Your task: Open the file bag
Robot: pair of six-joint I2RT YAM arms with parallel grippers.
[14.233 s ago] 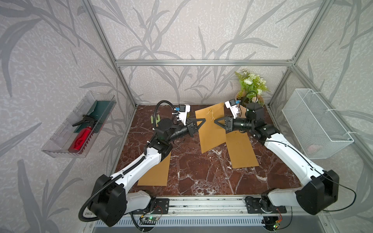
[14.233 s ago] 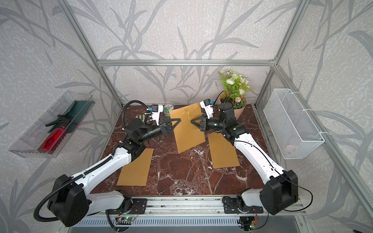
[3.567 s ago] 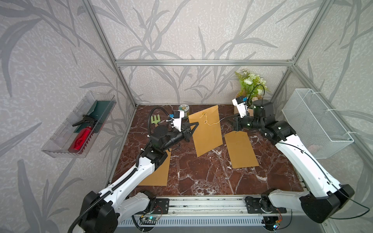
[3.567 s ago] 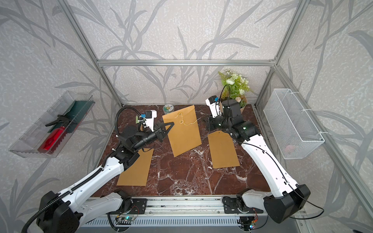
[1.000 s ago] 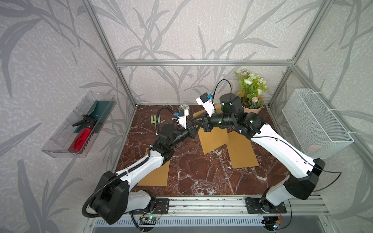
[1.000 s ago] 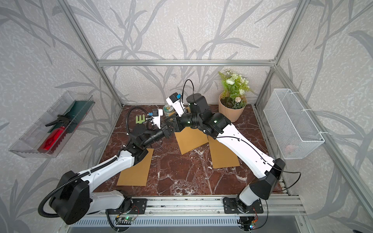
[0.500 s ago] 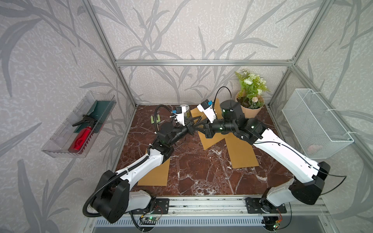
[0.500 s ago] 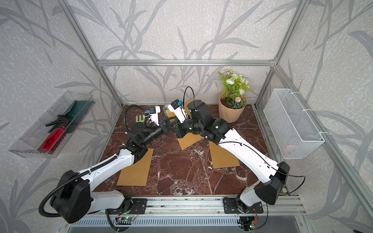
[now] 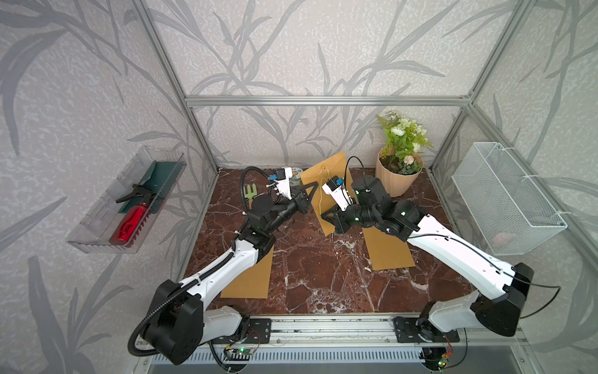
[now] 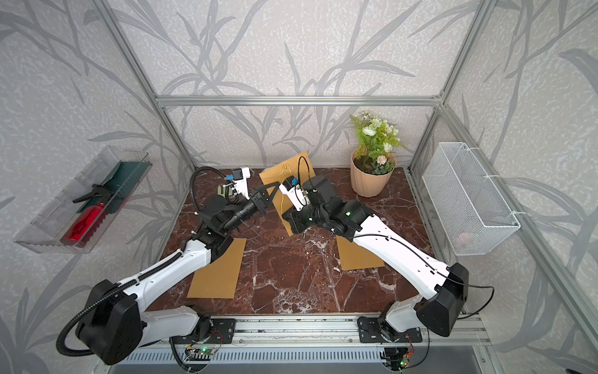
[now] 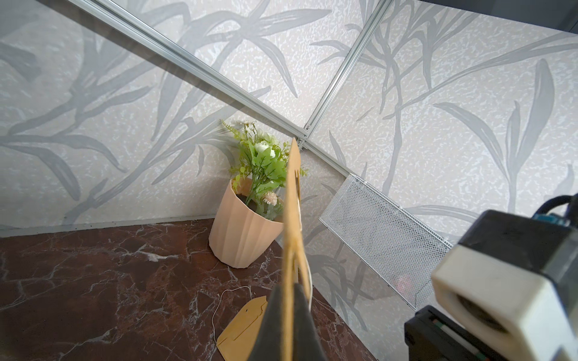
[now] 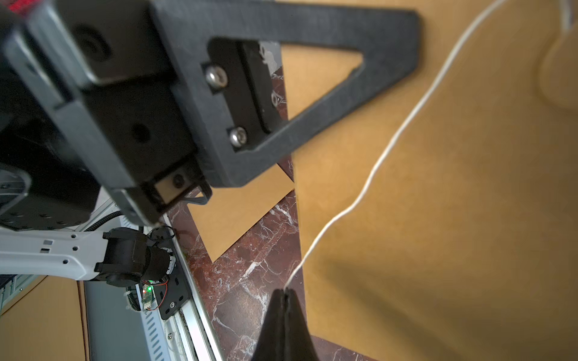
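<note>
The file bag (image 9: 333, 165) is held up tilted over the back middle of the desk (image 9: 323, 275), its edge being clamped by the closed left end effector (image 9: 313, 187). Its white string (image 12: 384, 156) is pinched by the closed right end effector (image 12: 284, 293).

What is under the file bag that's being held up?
Below the file bag, the right wrist view shows bare marble table, with another envelope lying flat farther off. In both top views the bag's sheet covers the patch of table behind and beneath it.
</note>
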